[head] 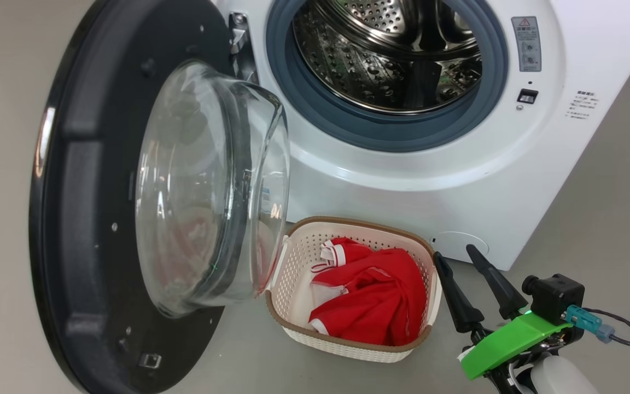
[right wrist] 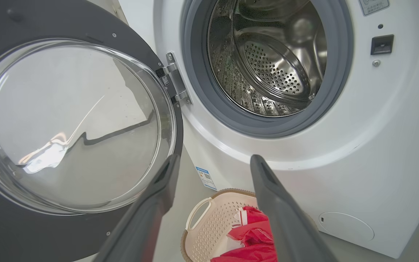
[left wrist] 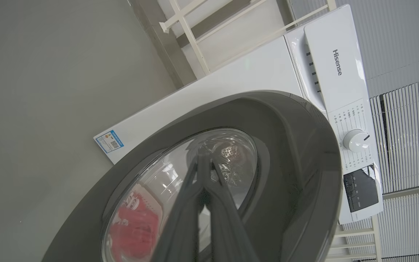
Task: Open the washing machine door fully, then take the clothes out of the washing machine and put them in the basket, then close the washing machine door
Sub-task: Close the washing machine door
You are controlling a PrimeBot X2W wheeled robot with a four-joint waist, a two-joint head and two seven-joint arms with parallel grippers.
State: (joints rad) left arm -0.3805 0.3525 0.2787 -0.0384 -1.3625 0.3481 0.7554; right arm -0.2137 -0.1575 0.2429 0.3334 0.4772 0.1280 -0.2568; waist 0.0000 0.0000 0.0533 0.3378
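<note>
Seeing the washing machine door [head: 82, 164] standing upright and wide open left of the washing machine [head: 457, 175], bowl bulging across its front, the clothes [head: 375, 301] lying in the basket [head: 293, 273] at its foot, the right gripper [head: 454, 253] hovering splayed alongside, and, from the left wrist, the left gripper [left wrist: 204, 160] pointing, pinched together, at the door's outer glass.

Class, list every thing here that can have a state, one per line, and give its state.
washing machine door, open wide.
washing machine, drum empty.
basket, upright on the floor.
clothes, bunched inside the basket.
left end effector, shut, pointing at the door's outer side.
right end effector, open, empty, beside the basket.
</note>
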